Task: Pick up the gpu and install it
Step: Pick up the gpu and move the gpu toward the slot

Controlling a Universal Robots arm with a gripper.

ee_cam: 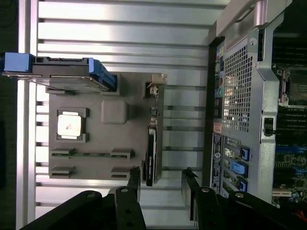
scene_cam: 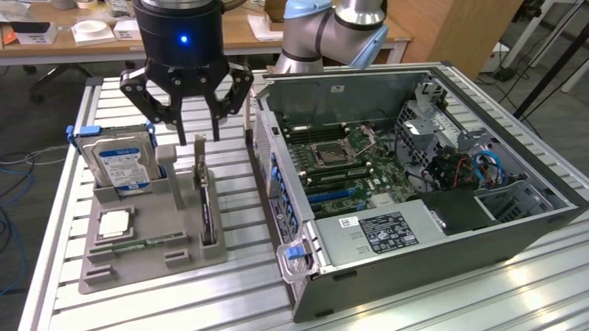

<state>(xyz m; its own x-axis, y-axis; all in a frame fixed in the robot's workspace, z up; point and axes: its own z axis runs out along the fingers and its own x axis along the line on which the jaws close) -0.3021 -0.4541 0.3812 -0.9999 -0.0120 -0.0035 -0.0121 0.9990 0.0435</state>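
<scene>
Gripper (ee_cam: 162,171) sits jaws spread, holding nothing: you've got it hanging just above the gpu (scene_cam: 204,200). Card stands on edge in the gray holder (scene_cam: 138,262), in the slot nearest the open PC case (scene_cam: 414,227). Hard drive (scene_cam: 118,162) stands upright on the holder's other side, toward the exterior view's left.

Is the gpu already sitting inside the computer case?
No, the gpu stands on edge in the grey holder beside the computer case, just below the open gripper.
</scene>
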